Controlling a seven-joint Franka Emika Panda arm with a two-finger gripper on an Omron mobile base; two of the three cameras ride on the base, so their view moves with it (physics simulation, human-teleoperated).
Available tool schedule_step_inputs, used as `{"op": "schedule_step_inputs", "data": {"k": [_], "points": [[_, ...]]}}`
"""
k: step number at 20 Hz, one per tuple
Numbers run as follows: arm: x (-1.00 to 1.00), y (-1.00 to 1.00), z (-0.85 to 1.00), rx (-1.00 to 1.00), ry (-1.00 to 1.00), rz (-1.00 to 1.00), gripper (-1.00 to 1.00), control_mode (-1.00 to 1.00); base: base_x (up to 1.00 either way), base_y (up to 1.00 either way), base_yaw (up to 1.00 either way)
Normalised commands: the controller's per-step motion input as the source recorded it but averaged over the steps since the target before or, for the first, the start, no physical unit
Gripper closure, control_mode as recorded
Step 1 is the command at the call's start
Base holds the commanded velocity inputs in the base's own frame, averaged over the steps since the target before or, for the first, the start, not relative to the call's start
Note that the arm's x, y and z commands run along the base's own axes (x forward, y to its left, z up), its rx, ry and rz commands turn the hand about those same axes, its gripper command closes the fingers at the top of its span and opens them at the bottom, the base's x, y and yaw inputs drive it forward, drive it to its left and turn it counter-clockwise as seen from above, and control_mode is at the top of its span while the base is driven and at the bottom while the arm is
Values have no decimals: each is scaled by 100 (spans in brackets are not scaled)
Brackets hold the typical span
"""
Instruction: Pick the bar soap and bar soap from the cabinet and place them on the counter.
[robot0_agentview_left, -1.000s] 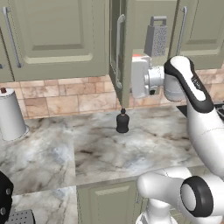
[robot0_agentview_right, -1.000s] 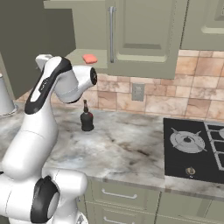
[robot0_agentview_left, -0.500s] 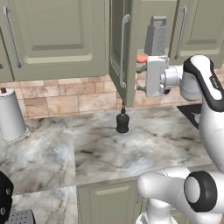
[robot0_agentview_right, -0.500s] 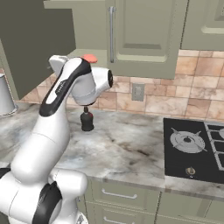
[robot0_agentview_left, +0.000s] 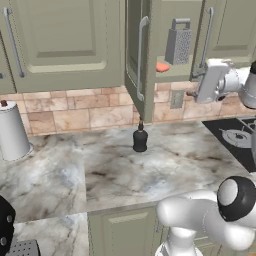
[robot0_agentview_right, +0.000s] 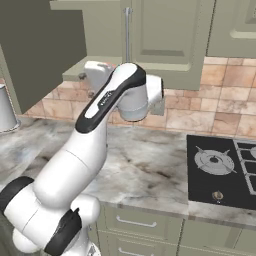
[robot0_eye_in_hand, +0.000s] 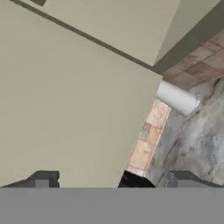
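orange bar soap (robot0_agentview_left: 162, 66) on cabinet (robot0_agentview_left: 165, 30) shelf

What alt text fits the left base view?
The robot's open gripper hovers below an open grey-green wall cabinet holding a salmon-orange bar soap and a metal grater. On the marble counter stand a black bottle and a white paper towel roll.

Cabinet (robot0_agentview_right: 165, 35) door swung open at upper left. Arm raised before it; hand beneath shelf edge. Counter (robot0_agentview_right: 145, 170) bare beside stove top (robot0_agentview_right: 225, 170).
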Motion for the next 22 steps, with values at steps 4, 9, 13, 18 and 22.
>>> {"op": "schedule_step_inputs", "data": {"k": [4,9,13,18,22], "points": [[-26,-78,34,-5,-37,17,-100,-100,0,0,0],[-29,-45,12,-19,-42,19,-100,-100,0,0,0],[-30,-22,4,-26,-45,6,-100,-100,0,0,0],[-45,-4,-24,-30,-32,-6,-100,-100,0,0,0],[-52,6,-66,-35,-3,-1,-100,-100,0,0,0]]}}
